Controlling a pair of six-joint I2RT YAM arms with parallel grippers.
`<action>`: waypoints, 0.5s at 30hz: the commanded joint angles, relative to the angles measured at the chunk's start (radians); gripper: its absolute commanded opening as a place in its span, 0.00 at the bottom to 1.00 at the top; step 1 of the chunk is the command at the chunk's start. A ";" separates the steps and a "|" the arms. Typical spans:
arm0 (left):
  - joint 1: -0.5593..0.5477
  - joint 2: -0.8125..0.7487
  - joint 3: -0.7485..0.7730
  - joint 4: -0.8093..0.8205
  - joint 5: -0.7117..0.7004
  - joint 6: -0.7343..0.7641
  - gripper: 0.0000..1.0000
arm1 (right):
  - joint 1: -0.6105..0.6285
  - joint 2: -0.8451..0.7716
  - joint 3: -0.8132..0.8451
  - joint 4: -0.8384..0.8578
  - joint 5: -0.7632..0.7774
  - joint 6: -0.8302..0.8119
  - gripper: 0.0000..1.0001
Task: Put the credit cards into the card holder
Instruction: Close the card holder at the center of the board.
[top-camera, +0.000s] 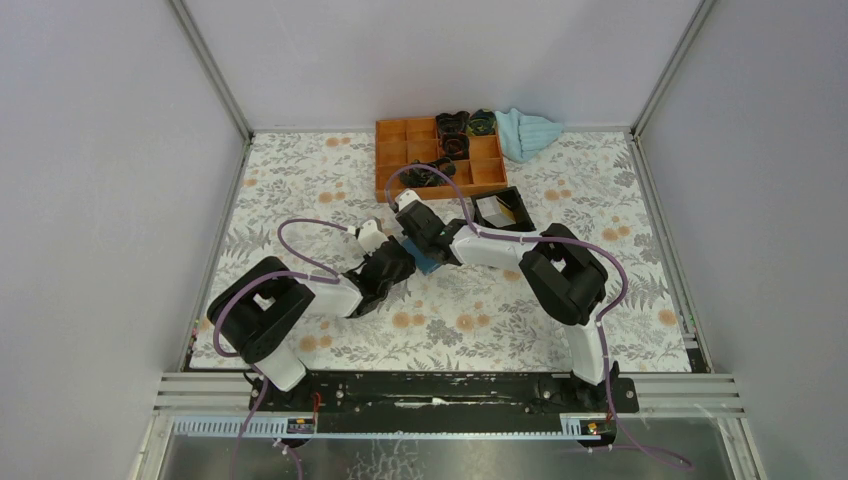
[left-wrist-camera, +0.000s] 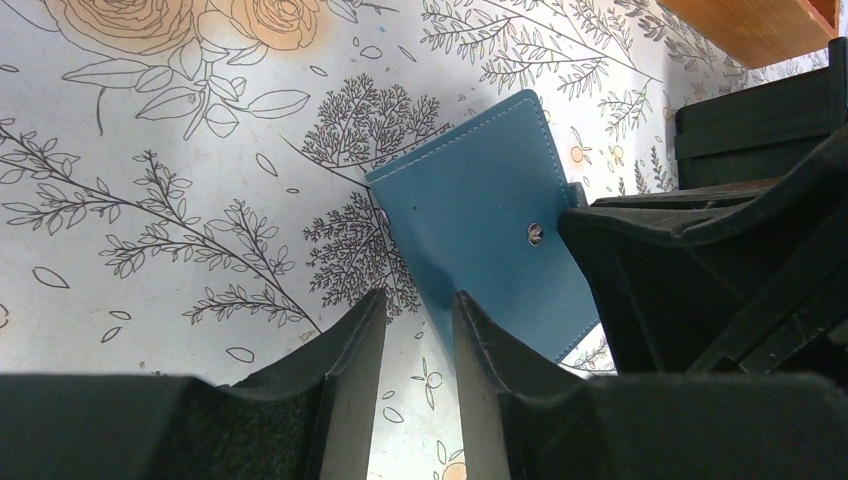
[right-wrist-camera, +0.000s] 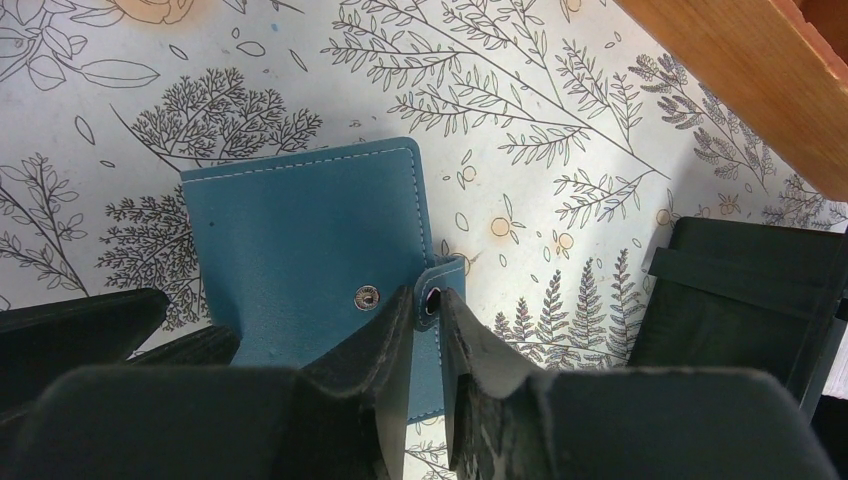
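Card holder: it lay shut and flat on the table, between my two pincers and near the black box.
Right pincer: it was clenched on the small clasp tab at the holder's edge. The tab was off its stud, which showed bare on the cover.
Left pincer: it was released, with the jaws a narrow gap apart and nothing between them, low at the holder's other side.
Cards: what looked like them, flat white and yellow pieces, lay in the open black box.
Step in hand: as I judged it, opening the cover by the tab.
Doing it well: I needed to swing the tab up and over in an arc about the fold. A straight pull would have dragged the whole case. I thought my left pincer should pin the lower half to the table first.
Risk: the tab was thin and could slip from my hold, or the holder could skid toward the box.
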 joint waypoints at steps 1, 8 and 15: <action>0.004 0.008 0.000 0.043 -0.011 0.003 0.38 | -0.001 -0.017 0.026 0.009 0.018 0.001 0.22; 0.003 0.010 0.001 0.043 -0.008 0.003 0.38 | -0.001 -0.034 0.029 0.008 0.012 0.002 0.23; 0.004 0.012 -0.001 0.046 -0.008 0.000 0.38 | -0.002 -0.043 0.020 0.015 0.010 0.006 0.26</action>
